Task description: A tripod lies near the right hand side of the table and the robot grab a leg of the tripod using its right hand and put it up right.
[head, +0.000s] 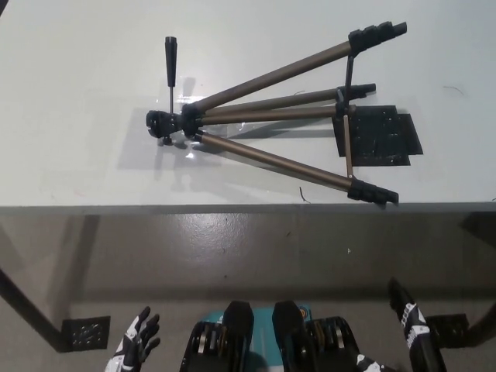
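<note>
Across the middle of the worktop [70, 93] lies the tripod [256, 116], flat on its side, legs splayed toward the right edge and head [161, 124] pointing left, pan handle [170, 62] sticking toward the far edge. Beneath the feet end sits a dark mat [384, 136], near the right side. Nearest leg [271, 157] runs slantwise toward the front edge, its black foot [373, 191] just short of that edge: best choice for a grasp, being closest and clear of the other two. Should be taken on the bare bronze tube, well up from the foot, so that lifting swings the head up and the feet stay down as pivots. Below the front edge, low at the right, waits the right robot hand [407, 314], holding nothing, well apart from the tripod; cannot tell how wide. Low at the left rests the left robot hand [139, 337], fingers spread, empty.
</note>
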`<state>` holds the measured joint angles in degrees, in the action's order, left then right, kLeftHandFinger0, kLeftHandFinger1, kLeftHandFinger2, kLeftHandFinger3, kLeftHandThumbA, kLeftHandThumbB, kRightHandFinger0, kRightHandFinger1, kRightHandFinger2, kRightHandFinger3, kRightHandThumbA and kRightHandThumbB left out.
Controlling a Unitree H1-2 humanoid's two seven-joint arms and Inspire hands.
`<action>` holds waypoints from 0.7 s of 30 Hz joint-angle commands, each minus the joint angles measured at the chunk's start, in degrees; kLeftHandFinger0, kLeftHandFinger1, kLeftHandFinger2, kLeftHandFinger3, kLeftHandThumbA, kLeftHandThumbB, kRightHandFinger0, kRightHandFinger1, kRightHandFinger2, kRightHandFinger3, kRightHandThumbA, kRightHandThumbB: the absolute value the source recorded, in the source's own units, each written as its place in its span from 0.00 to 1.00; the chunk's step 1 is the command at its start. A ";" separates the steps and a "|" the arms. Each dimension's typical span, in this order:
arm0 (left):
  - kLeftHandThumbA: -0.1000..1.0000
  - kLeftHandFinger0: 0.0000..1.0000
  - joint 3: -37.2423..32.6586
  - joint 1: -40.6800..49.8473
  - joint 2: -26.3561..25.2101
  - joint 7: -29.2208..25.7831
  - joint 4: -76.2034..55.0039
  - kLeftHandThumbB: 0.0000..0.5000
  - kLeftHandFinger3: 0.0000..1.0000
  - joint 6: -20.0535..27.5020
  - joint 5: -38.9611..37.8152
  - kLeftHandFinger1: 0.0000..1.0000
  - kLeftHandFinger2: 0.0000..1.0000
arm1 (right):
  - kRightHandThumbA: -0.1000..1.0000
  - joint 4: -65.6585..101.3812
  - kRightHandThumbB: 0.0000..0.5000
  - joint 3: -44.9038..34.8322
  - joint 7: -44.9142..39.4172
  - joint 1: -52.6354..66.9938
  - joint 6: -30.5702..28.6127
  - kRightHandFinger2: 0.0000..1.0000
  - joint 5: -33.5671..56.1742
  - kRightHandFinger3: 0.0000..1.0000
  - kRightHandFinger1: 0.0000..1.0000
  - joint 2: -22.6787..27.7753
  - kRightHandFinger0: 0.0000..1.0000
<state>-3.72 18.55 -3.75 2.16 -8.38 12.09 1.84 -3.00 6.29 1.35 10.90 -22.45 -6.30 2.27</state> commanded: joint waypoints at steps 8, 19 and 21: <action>1.00 1.00 -0.59 -3.15 -1.07 1.55 -9.26 1.00 1.00 1.06 1.41 1.00 1.00 | 0.84 15.46 0.55 -3.37 1.92 -6.08 -0.87 1.00 -5.56 1.00 1.00 0.46 1.00; 1.00 1.00 -0.53 -5.14 -1.92 1.37 -5.66 1.00 1.00 0.77 1.84 1.00 1.00 | 1.00 30.36 0.86 -9.64 -5.13 -28.57 18.97 1.00 -19.19 1.00 1.00 8.73 1.00; 1.00 1.00 -0.57 -5.09 -1.98 1.48 -5.17 1.00 1.00 0.69 1.74 1.00 1.00 | 1.00 29.56 0.87 -9.04 -8.15 -34.51 21.71 1.00 -23.20 1.00 1.00 12.09 1.00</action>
<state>-3.96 13.08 -5.25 2.93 -13.83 12.25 3.05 22.83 -2.37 0.16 -14.57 -12.65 -19.31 9.72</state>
